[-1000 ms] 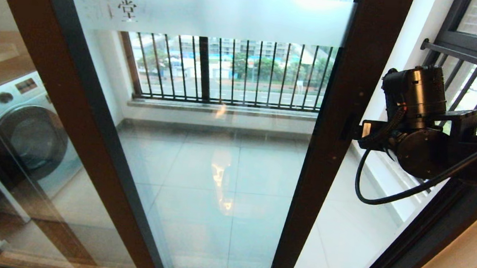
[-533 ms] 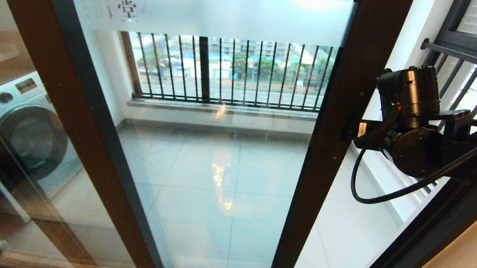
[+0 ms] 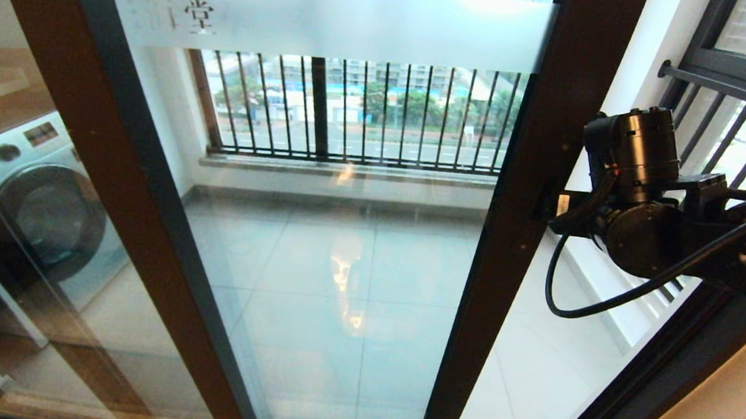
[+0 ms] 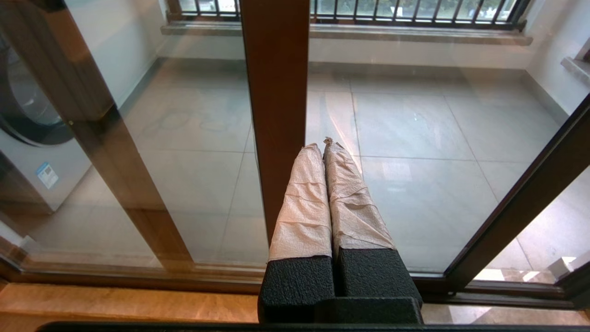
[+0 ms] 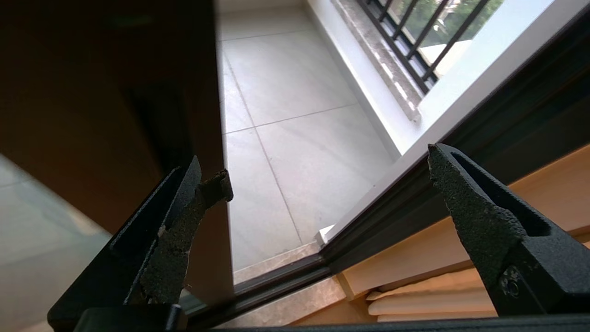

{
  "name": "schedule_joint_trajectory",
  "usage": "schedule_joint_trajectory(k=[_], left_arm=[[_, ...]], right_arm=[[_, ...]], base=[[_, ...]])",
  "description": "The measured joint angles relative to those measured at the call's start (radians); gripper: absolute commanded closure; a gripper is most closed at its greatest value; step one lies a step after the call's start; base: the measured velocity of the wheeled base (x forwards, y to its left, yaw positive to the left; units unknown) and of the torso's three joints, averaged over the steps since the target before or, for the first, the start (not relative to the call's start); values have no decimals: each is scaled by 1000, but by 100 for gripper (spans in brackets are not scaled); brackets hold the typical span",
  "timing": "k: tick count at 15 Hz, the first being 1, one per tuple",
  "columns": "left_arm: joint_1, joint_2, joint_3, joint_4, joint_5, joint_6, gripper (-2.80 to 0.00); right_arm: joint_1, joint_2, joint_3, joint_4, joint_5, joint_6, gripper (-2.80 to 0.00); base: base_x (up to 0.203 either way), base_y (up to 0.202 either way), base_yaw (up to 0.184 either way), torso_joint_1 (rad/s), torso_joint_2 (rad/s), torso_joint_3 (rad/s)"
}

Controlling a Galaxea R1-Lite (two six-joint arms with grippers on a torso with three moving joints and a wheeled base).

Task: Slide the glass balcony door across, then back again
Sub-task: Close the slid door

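Frosted white band (image 3: 334, 23) across the upper part of the glass balcony door (image 3: 344, 234): one dark Chinese character, 堂 (image 3: 198, 14), printed near its left end; fainter pale characters beside it are too washed out to read. Small blue-and-white label (image 4: 47, 175) on the washing machine (image 4: 27, 152), seen through the glass in the left wrist view: print too small to read.

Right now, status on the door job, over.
Right gripper open at the glass balcony door frame edge, by the handle slot. Left gripper shut, parked low, holding nothing. Door partly slid, gap on its right. Nothing blocking.
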Motion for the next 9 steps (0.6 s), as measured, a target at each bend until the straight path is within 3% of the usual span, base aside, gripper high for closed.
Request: schedule_joint_trajectory(k=[6,9], left_arm=[[0,0,0,0,0,0,0],[0,0,0,0,0,0,0]], right_arm=[[-30,30,-6,-20,0,0,-280],[-6,19,4,-16,0,-4,-280]], base=[[0,0,0,0,0,0],[0,0,0,0,0,0]])
